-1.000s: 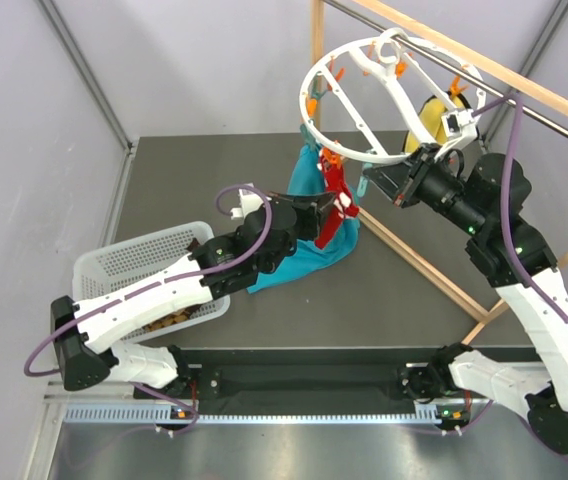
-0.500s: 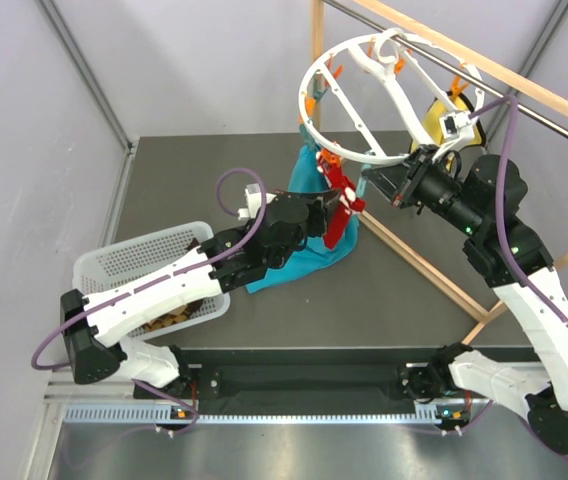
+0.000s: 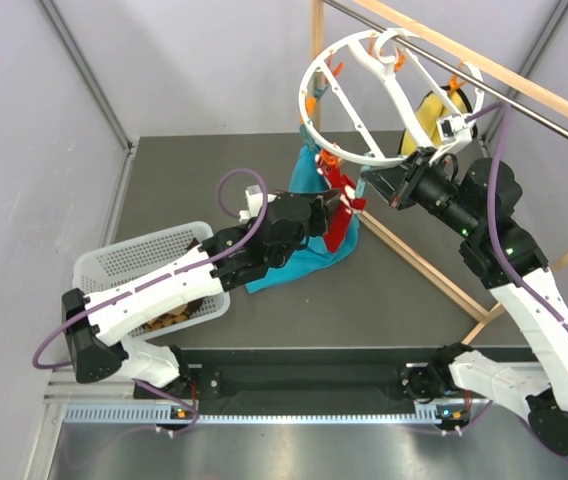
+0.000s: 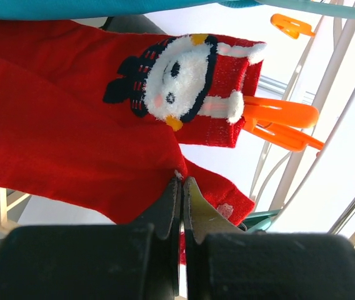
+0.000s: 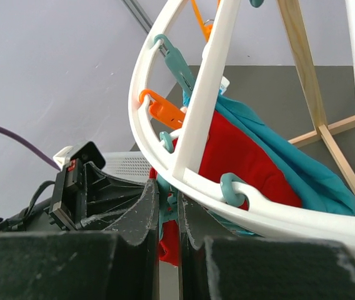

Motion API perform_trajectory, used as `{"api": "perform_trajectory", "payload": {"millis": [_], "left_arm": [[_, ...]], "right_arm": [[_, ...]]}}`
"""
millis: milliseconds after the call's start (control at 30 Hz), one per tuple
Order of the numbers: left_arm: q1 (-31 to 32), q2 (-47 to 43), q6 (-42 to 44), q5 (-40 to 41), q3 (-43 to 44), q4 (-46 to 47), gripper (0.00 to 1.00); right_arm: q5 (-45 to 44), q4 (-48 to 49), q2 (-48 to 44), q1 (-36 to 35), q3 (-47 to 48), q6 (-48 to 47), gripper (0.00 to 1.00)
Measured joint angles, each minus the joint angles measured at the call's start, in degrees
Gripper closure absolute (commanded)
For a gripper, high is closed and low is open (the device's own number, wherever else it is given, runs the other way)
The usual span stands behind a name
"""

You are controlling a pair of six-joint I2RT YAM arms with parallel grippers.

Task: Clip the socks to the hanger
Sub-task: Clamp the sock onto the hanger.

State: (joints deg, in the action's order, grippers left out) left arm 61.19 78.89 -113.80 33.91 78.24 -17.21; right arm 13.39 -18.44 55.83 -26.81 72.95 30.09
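Right now your left gripper (image 4: 179, 187) has its 2 fingers pressed together, pinching the lower edge of 1 red sock (image 4: 59, 125). That sock hangs at the near, lower rim of the hanger (image 5: 290, 222), and its cuff, beside a white face patch, sits in the mouth of an orange clip (image 4: 277, 119). From above, you see the sock dangling just in front of the long teal cloth (image 3: 299, 245), which hangs from the same rim down to the table.

Your right gripper (image 5: 169, 215) reaches in from the other side. Its fingers stand almost together, with only a narrow slot between them, and a teal clip (image 5: 165, 199) on the rim is caught in that slot, red fabric showing just below it.

Over at the left, the white mesh basket (image 3: 124, 262) rests on the table's near-left corner. Your left arm crosses over it, so you only make out something brown and tan (image 3: 171, 320) lying at its near end. The hanger hooks over the metal rod (image 3: 484, 65), tilted, with a yellow cloth (image 3: 426, 112) behind it.
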Motion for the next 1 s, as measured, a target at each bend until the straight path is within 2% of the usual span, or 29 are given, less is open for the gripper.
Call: {"api": "perform_trajectory", "payload": {"millis": [700,1000], "left_arm": [[1.36,2.25,-0.15,0.09,3.74,-1.42,1.0],[1.51,2.27,-0.28,0.2,4.17,-2.43,1.0]], "right_arm": [[-1.81,4.87,-3.58,0.0,-5.88,-3.56,1.0],[-1.53,5.09,-3.72,0.0,-5.9,-3.3,0.79]]}}
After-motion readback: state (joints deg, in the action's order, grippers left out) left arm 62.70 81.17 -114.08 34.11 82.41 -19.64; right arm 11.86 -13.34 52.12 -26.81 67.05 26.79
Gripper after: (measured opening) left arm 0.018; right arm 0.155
